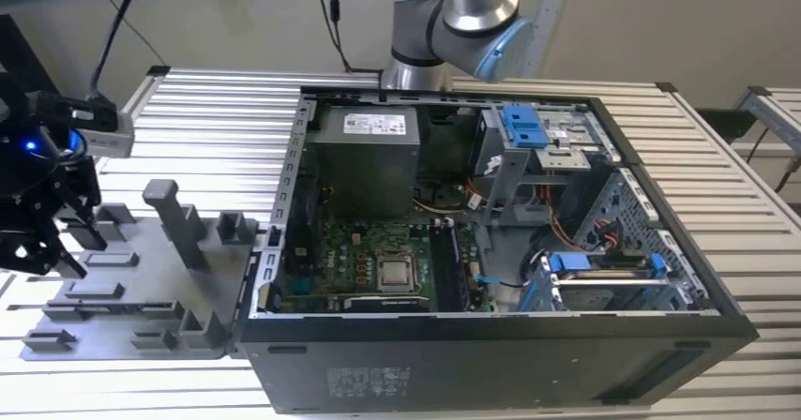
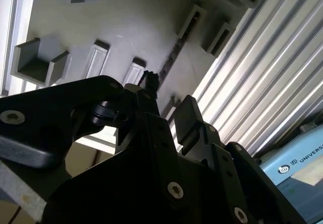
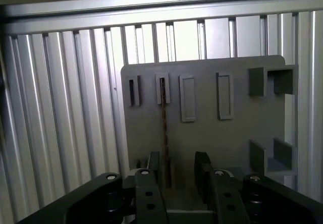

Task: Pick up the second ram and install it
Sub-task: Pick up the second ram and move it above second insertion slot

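Note:
The second ram (image 3: 164, 128) stands on edge in a slot of the grey fixture plate (image 3: 237, 133), seen as a thin dark strip; in the second wrist view the ram (image 2: 174, 52) runs away from the fingertips. My gripper (image 3: 176, 169) hangs above the near end of the ram, open, one finger (image 3: 153, 164) close beside the strip and the other finger (image 3: 202, 168) farther off. In the exterior view the gripper (image 1: 51, 251) is at the far left, over the fixture plate (image 1: 138, 279). The jaws are still above the ram without touching it.
The open computer case (image 1: 501, 345) fills the middle of the ribbed metal table (image 1: 213, 111), with its motherboard (image 1: 375, 270) exposed and blue drive-bay clips (image 1: 526, 125) at the back. Upright grey holders (image 1: 169, 214) rise from the fixture plate. The arm's base (image 1: 445, 26) stands behind the case.

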Motion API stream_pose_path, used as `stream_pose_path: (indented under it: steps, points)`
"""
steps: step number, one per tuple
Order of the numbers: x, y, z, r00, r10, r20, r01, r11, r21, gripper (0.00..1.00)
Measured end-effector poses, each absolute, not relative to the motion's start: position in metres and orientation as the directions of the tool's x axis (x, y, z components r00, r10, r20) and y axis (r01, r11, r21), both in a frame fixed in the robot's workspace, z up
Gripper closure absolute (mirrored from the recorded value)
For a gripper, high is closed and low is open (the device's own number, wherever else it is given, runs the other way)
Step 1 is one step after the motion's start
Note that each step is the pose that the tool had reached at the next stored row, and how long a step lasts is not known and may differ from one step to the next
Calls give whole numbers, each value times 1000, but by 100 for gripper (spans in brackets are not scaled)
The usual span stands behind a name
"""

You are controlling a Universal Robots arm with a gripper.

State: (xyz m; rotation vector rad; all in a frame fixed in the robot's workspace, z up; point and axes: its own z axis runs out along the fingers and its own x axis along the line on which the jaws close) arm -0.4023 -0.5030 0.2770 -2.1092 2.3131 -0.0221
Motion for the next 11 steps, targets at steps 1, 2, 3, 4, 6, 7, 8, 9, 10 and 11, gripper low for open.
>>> stream_pose_path:
  steps: [1,2,3,4,6,7,8,9,10,11]
  points:
    - [-402,-503,276,-92,-996,1,-996,92,-18,58]
    - [-402,-503,275,-92,-996,1,-996,92,-18,58]
    - [-402,-503,274,-92,-996,1,-996,92,-18,58]
    - [-402,-503,273,-92,-996,1,-996,92,-18,58]
    - [-403,-503,271,-92,-996,1,-996,92,-18,58]
    - [-403,-503,270,-92,-996,1,-996,92,-18,58]
    - [-403,-503,269,-91,-996,1,-996,91,-18,58]
    - [-403,-503,269,-91,-996,1,-996,91,-18,58]
    - [-404,-503,268,-90,-996,1,-996,90,-18,58]
    - [-405,-503,267,-90,-996,1,-996,90,-18,58]
